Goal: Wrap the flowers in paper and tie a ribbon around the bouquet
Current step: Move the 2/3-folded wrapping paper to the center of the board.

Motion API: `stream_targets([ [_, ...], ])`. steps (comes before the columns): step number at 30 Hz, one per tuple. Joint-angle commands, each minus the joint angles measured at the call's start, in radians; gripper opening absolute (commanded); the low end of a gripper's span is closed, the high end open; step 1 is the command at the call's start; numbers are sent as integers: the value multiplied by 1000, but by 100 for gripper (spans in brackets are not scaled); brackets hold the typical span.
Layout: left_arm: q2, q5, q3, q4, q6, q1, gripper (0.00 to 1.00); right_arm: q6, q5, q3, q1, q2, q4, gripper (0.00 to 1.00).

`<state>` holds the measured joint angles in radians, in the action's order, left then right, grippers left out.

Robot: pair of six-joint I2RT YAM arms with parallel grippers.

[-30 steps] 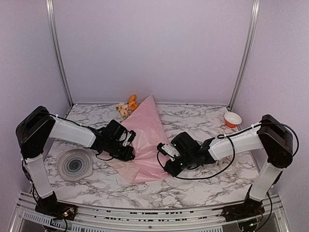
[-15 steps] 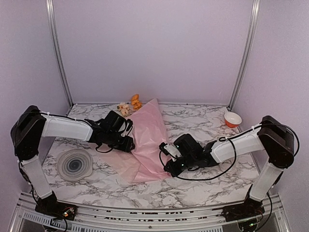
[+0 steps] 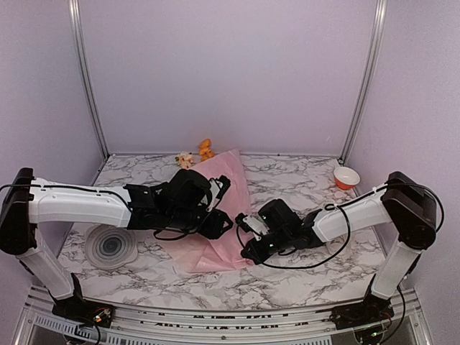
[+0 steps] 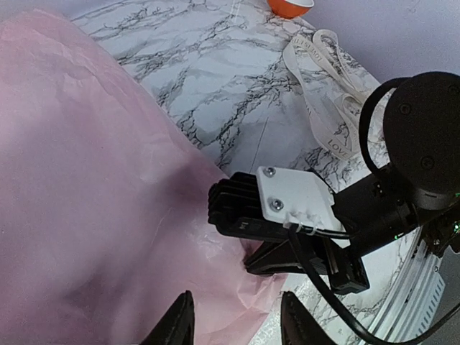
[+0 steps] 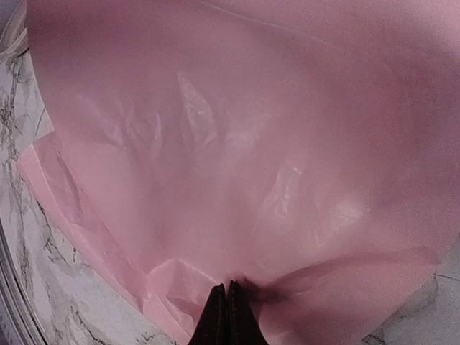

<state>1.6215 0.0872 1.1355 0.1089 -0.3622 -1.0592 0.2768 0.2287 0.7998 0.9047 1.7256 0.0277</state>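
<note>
The pink paper lies folded in a cone over the flowers. Only an orange blossom and a whitish one show at its far end. My right gripper is shut on the paper's near crumpled end, as the left wrist view confirms for the paper. My left gripper hangs open high above that same end, a short way from the right gripper, with nothing between its fingers. The cream ribbon lies loose on the marble, right of the paper.
A grey ringed disc sits at the near left. A red-and-white bowl stands at the back right, near the corner post. The left arm stretches high across the table's left half.
My left gripper has let go of the paper's left edge, opened, and swung right across the cone to the right gripper. The cone's far end shifted slightly right. The right gripper kept its pinch.
</note>
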Motion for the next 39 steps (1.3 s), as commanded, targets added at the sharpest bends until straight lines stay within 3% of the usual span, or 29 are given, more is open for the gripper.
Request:
stream_targets([
  [1,-44,78,-15,23,-84,13,43,0,65,9,6,55,-81,3],
  [3,-123,200,-21,30,-82,13,44,-4,76,14,7,63,-82,3],
  [5,-160,231,-32,12,-61,12,43,-6,90,13,6,66,-75,3],
  [7,-122,174,-32,0,-43,12,42,-5,105,15,7,70,-72,3],
  [11,55,-45,-48,-50,-142,11,35,3,127,10,7,73,-59,4],
  [15,153,-111,-120,-169,-228,11,32,10,129,-7,7,63,-46,3],
  [20,253,-179,-106,-117,-248,12,32,11,156,2,7,64,-54,3],
  [32,274,-205,-216,-25,-248,38,31,1,138,-44,4,-46,-178,3],
  [39,284,-209,-217,-18,-200,40,31,-22,65,-77,-24,-145,-350,3],
])
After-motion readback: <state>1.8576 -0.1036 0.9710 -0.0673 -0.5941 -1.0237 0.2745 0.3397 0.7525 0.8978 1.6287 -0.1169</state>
